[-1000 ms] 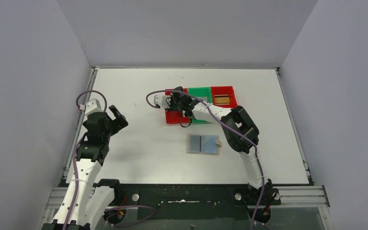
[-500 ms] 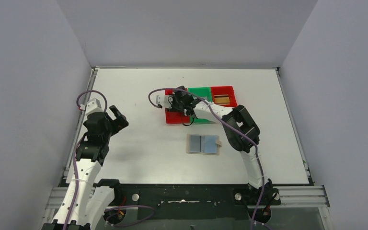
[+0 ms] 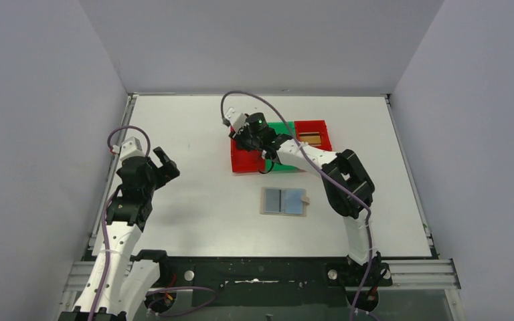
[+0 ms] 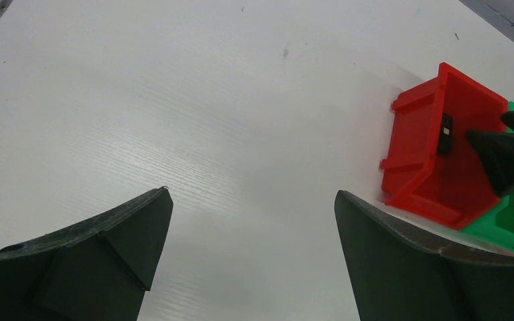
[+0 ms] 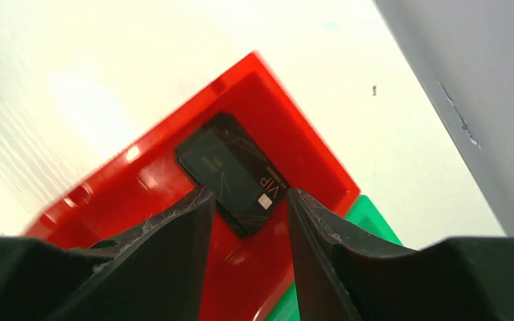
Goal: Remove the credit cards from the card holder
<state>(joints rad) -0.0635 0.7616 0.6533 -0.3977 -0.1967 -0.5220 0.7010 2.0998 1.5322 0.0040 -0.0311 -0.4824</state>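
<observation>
The card holder (image 3: pixel 284 200) lies open and flat mid-table, its light blue lining up. A dark credit card (image 5: pixel 231 170) marked VIP lies inside the left red bin (image 5: pixel 294 127), also seen as the dark card (image 4: pixel 446 132) in the left wrist view. My right gripper (image 5: pixel 247 194) hovers above that bin (image 3: pixel 244 164), open, nothing between its fingers. A gold-brown card (image 3: pixel 310 139) rests in the right red bin (image 3: pixel 311 125). My left gripper (image 4: pixel 251 194) is wide open and empty above bare table at the left (image 3: pixel 162 164).
A green bin (image 3: pixel 282 127) stands between the two red bins, all joined in a row at the back middle. The right arm reaches over the bins from the near right. White walls surround the table.
My right gripper has lifted up out of the left red bin and its jaws have spread apart, leaving the dark card in the bin. The left arm has not moved.
</observation>
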